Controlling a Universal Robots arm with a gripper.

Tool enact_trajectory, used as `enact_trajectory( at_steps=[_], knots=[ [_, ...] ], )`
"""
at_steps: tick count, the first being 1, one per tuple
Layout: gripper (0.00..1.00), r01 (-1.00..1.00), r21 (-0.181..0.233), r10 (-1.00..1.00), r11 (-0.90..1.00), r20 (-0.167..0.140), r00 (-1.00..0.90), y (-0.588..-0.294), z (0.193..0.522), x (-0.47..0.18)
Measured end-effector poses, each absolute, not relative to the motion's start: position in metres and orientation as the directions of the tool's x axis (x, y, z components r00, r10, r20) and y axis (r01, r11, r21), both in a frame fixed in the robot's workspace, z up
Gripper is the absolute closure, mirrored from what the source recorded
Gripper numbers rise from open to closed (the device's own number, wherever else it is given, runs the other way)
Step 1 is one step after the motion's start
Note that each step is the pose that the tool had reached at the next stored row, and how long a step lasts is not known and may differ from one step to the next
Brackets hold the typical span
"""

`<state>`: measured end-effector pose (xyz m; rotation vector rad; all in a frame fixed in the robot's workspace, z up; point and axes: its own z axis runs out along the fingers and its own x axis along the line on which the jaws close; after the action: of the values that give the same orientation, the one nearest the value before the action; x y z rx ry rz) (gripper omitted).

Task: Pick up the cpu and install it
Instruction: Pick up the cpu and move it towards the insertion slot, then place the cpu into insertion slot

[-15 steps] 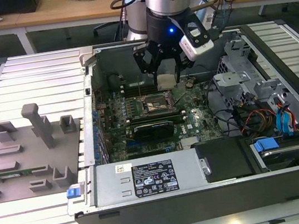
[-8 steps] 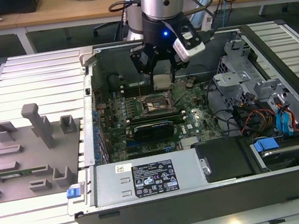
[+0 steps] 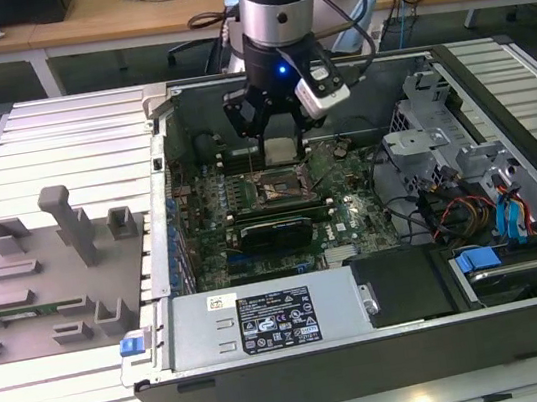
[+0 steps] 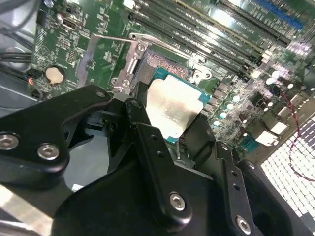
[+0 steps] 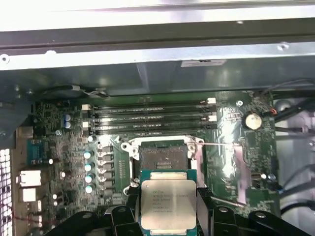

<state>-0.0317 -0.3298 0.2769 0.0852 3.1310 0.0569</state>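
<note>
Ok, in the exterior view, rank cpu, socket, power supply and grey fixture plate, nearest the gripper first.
1. cpu, held in the gripper.
2. CPU socket, just below it.
3. power supply, case's near edge.
4. grey fixture plate, exterior view's left.

An open computer case (image 3: 375, 372) lies on its side on a slatted metal desk (image 3: 57, 141). Inside it sits a green motherboard (image 5: 54, 147), with an uncovered square socket (image 5: 165, 155) and a row of long memory slots (image 5: 147, 118) just beside the socket. A coin cell battery (image 5: 252, 120) sits on the board near them. In the exterior view, a dark bar, possibly an expansion card (image 3: 273, 233), lies between the socket and the labelled power supply (image 3: 267, 323). Blue drive latches (image 3: 479, 258) sit toward that view's right. A grey fixture plate (image 3: 57, 273) with upright blocks rests on the desk at its left, and wooden desks (image 3: 99, 14) stand behind.
</note>
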Motion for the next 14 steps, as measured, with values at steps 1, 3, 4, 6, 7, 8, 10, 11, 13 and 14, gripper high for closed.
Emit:
enact_trajectory(
  at_steps=[1, 3, 4, 6, 7, 8, 10, 11, 13, 14],
  knots=[
    [0.46, 0.054, 0.036, 0.054, 0.998, -0.008, -0.998, -0.329, 0.275, -0.032],
    [0.46, 0.053, 0.036, 0.054, 0.998, -0.008, -0.999, -0.327, 0.27, -0.033],
    [0.46, 0.053, 0.036, 0.054, 0.998, -0.008, -0.999, -0.326, 0.269, -0.033],
    [0.46, 0.053, 0.036, 0.053, 0.998, -0.008, -0.999, -0.326, 0.264, -0.033],
    [0.46, 0.053, 0.036, 0.053, 0.998, -0.008, -0.999, -0.326, 0.264, -0.033],
    [0.46, 0.053, 0.036, 0.053, 0.998, -0.008, -0.999, -0.326, 0.264, -0.033],
    [0.46, 0.053, 0.036, 0.053, 0.998, -0.008, -0.999, -0.326, 0.263, -0.033],
    [0.46, 0.053, 0.036, 0.053, 0.998, -0.008, -0.999, -0.326, 0.263, -0.033],
    [0.46, 0.053, 0.036, 0.053, 0.998, -0.008, -0.999, -0.326, 0.263, -0.033],
    [0.46, 0.053, 0.036, 0.053, 0.998, -0.008, -0.999, -0.326, 0.263, -0.033]
  ],
)
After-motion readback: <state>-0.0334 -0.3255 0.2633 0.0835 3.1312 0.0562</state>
